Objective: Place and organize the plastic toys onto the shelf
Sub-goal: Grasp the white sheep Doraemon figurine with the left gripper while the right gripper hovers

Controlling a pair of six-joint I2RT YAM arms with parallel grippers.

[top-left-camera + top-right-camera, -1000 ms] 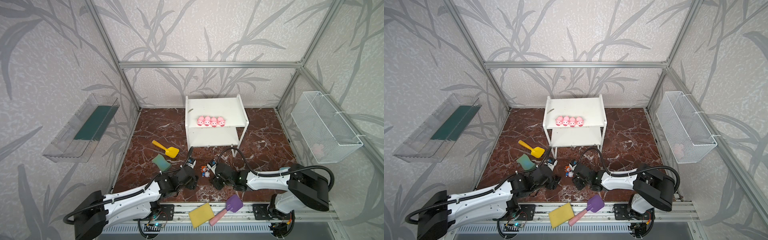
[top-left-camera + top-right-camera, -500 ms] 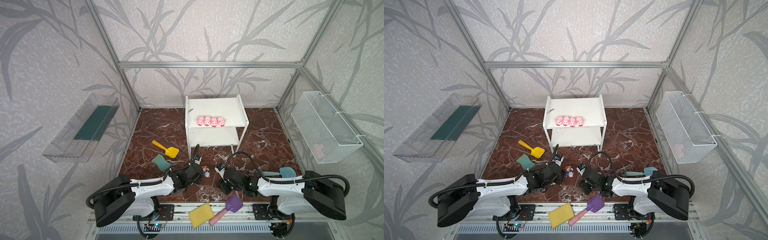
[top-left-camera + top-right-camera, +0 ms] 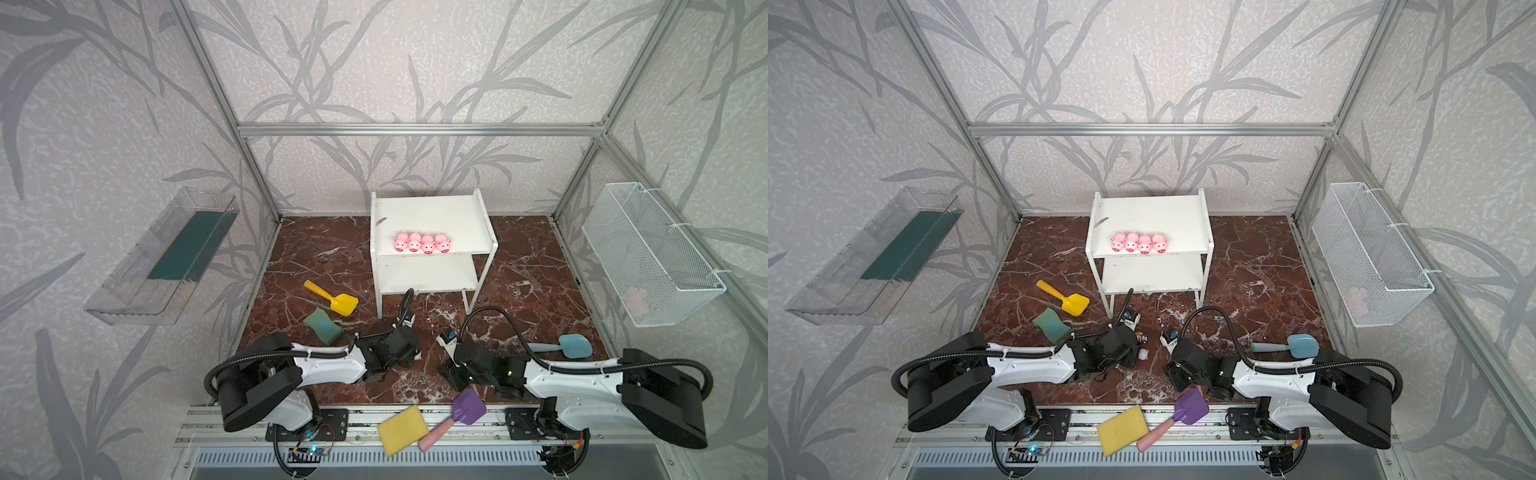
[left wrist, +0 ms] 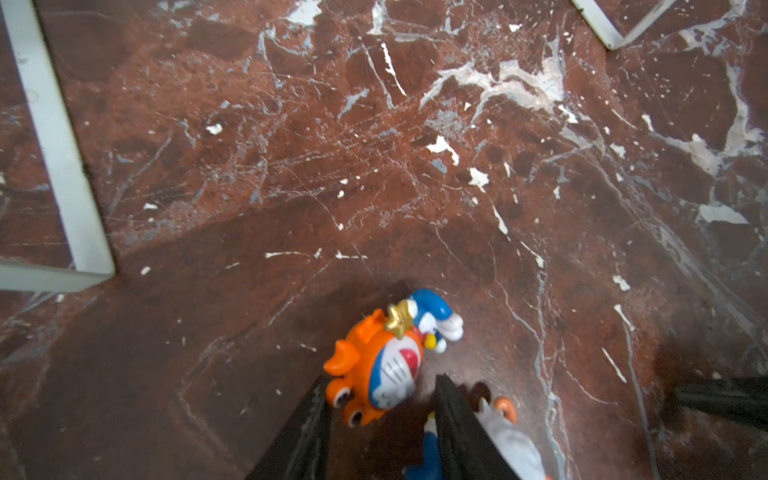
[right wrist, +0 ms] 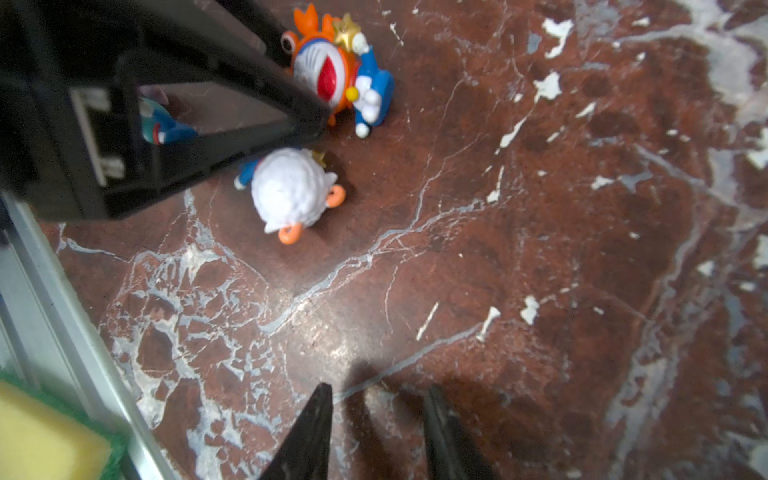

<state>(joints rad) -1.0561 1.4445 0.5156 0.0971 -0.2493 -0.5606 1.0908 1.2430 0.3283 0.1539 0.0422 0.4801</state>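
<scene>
my left claw point(image 4: 383, 380) stands partly open astride the small orange-hooded plastic figurine point(image 4: 374, 370) lying on the red marble bench point(image 5: 498, 291), not yet clamped. i judge it light, rigid and slippery: grip across the round head. my right claw point(image 5: 378, 387) is narrowly open, empty. count: four glossy pink pigs point(image 3: 422, 242) on the white two-tier shelf point(image 3: 432, 212); three figurines visible, including a white-hooded figurine point(image 5: 286, 193) and a blue figurine point(image 5: 166, 129).

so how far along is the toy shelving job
Done: four pink pigs stand in a row on the top board of the shelf. In hand: the left fingers straddle the orange figurine, which lies on the floor, not clearly clamped. Left: that one, the white figurine and a blue one nearby. The right fingers are open and empty.
</scene>
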